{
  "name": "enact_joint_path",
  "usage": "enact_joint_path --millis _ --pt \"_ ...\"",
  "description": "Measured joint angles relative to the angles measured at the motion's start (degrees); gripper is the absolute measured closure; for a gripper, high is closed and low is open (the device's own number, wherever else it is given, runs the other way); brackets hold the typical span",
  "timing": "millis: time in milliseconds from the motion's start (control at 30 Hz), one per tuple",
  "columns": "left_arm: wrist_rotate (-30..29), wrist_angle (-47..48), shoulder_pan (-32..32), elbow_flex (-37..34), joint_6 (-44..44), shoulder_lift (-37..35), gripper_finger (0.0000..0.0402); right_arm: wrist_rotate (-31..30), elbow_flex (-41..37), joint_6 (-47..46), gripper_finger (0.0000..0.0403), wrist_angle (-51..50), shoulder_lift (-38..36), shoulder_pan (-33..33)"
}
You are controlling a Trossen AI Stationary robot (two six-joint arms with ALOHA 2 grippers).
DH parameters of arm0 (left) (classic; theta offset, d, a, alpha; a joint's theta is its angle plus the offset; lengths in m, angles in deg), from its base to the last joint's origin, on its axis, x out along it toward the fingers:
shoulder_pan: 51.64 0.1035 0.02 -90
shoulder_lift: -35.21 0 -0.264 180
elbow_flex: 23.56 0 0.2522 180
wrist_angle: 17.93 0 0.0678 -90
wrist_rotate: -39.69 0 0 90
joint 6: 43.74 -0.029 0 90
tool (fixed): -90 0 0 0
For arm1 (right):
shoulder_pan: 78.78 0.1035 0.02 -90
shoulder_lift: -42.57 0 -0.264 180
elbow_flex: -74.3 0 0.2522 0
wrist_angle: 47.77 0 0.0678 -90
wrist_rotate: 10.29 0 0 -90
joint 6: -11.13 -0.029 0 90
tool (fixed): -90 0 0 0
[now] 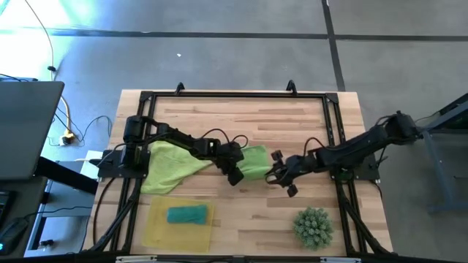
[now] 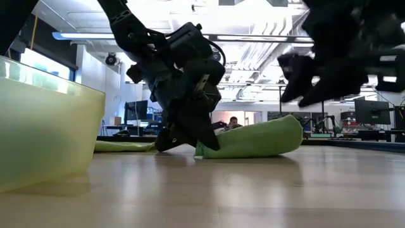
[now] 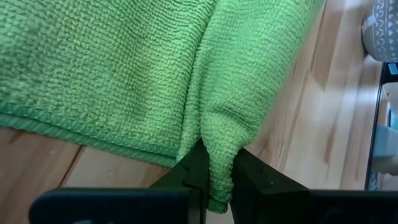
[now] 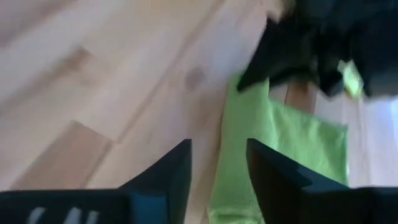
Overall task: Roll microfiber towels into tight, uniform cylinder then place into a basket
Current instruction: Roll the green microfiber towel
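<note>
Green towel: we are working on the green towel, which is lying partly spread across the middle of the table, with one end already bunched into a soft fold near the centre.
Left gripper: our left gripper is pinching a folded ridge of this towel between its fingers, low at the table surface.
Right gripper: our right gripper is hovering just beside the towel's bunched end, its fingers apart and holding nothing.
Basket: the yellow basket is standing at the front left of the table, and a teal rolled towel is already lying in it.
Handling: we are judging the cloth as light, soft and floppy; it is sagging wherever we do not support it.
Where to hold: we are thinking the hemmed edge or a doubled fold is giving the best grip, because a single layer could slip out.
</note>
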Motion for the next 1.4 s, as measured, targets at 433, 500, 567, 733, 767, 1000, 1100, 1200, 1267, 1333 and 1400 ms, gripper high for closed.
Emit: enact_joint_path --millis 433,500,567,733,767,1000,1100,1200,1267,1333,1400 --pt "-0.7 -0.8 -0.3 -0.1 2.0 0.0 0.0367 -8.5 0.1 -6.5 0.0198 1.7 13.4 -2.2" --pt "-1.0 -1.0 -0.5 -0.1 1.7 0.0 0.0366 -8.1 0.2 -9.8 0.0204 1.3 14.5 -2.7" --pt "-1.6 -1.2 -0.7 -0.1 1.1 -0.1 0.0363 -7.3 0.3 -12.9 0.0212 0.8 15.7 -3.0" --pt "-2.2 -1.0 -1.1 -0.1 -2.5 -1.3 0.034 -6.4 0.4 -19.1 0.0245 0.8 18.1 -3.0" --pt "-2.4 -0.4 -1.2 -0.2 -3.5 -1.8 0.0333 -6.5 0.5 -20.1 0.0255 0.9 18.4 -3.0" --pt "-3.4 5.9 -0.9 -0.3 -10.6 -7.5 0.029 -7.0 0.5 -24.8 0.0337 0.8 18.6 -3.1" --pt "-6.7 11.9 -1.2 -0.3 -15.0 -10.2 0.0281 -7.0 0.5 -26.8 0.0372 0.7 18.5 -3.1" --pt "-11.4 15.4 -2.3 -0.3 -19.7 -12.7 0.0279 -6.7 0.5 -28.9 0.0394 0.7 18.5 -3.2" --pt "-13.7 16.1 -3.7 -0.3 -23.3 -14.3 0.0281 -5.1 0.4 -31.0 0.0397 0.7 18.1 -3.8" --pt "-16.1 14.5 -5.6 -0.2 -27.3 -15.2 0.0282 -1.7 0.4 -33.1 0.0397 0.7 17.8 -5.0" --pt "-19.4 11.6 -7.8 -0.2 -32.1 -15.3 0.0281 3.1 0.4 -35.5 0.0397 0.8 17.6 -6.4"
